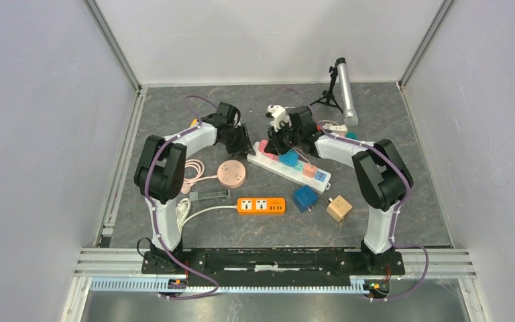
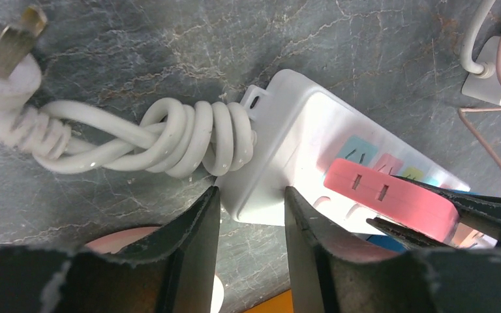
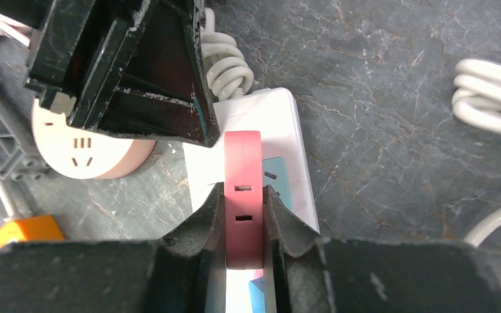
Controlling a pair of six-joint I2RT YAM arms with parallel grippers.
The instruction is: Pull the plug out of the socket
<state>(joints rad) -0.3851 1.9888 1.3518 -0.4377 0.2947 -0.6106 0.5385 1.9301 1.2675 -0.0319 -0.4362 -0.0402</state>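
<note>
A white power strip (image 1: 278,166) lies across the table's middle with several plugs in it. A pink flat plug (image 1: 265,149) stands at its left end. My right gripper (image 1: 283,137) is shut on this pink plug (image 3: 242,153); its fingertips (image 3: 216,199) press both flat faces in the right wrist view. My left gripper (image 1: 247,144) straddles the strip's left end (image 2: 300,124), and its fingers (image 2: 205,215) sit against the strip's corner, holding it. The pink plug (image 2: 391,195) also shows in the left wrist view, with the right gripper's fingers on it.
The strip's coiled white cord (image 2: 169,137) and its plug (image 2: 6,72) lie left of it. A round pink socket (image 1: 232,172), an orange strip (image 1: 261,205), a blue cube adapter (image 1: 304,198) and a tan cube (image 1: 338,208) lie nearer. A tripod with a silver tube (image 1: 344,90) stands behind.
</note>
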